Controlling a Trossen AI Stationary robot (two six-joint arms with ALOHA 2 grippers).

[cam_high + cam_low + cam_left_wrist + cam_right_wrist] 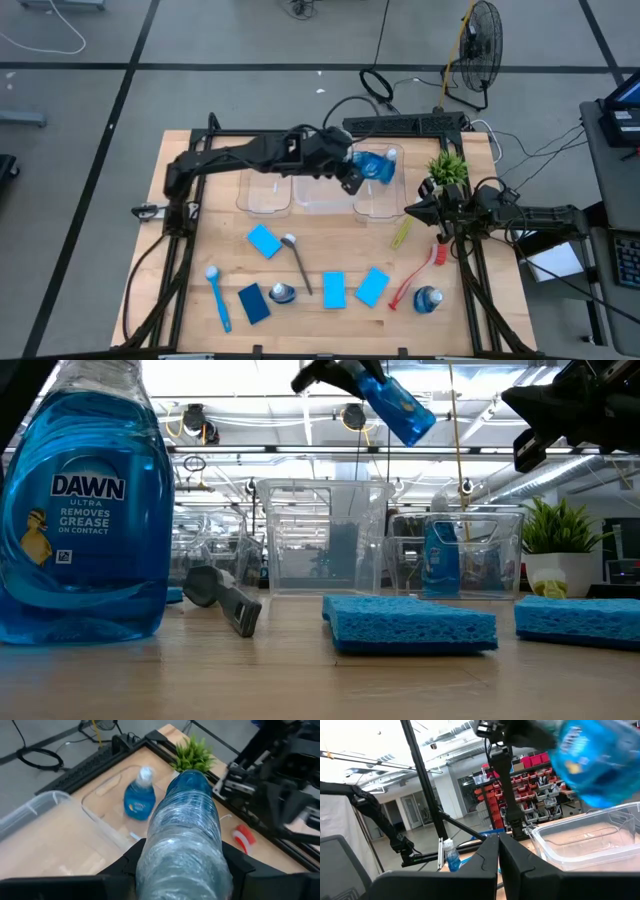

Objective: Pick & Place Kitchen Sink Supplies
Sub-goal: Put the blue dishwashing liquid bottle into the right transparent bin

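I see the left end effector (352, 180) raised above the right-hand clear bin (378, 197), its fingers closed around a blue bottle (398, 406), which hangs tilted in the air in the low view. A second blue bottle (139, 800) with a pale cap lies inside that same bin. Two more clear bins, the middle bin (322, 194) and the left bin (264, 193), stand in a row beside it.

The right end effector (412, 210) waits at the right side of the counter (330, 255), near the potted plant (447, 166), fingers fully together and holding nothing.

Remaining supplies on the counter: a third bottle (282, 293) stands near the front, beside the dark blue sponge (253, 303). A fourth bottle (428, 299) is at the front right. Three lighter blue sponges lie flat: one toward the left (264, 240), two near the front centre (334, 289) (372, 287). The blue brush (217, 296) lies at front left, the grey brush (297, 261) between the sponges, the red brush (418, 274) near the fourth bottle, and the yellow-green brush (401, 233) just in front of the right-hand bin.
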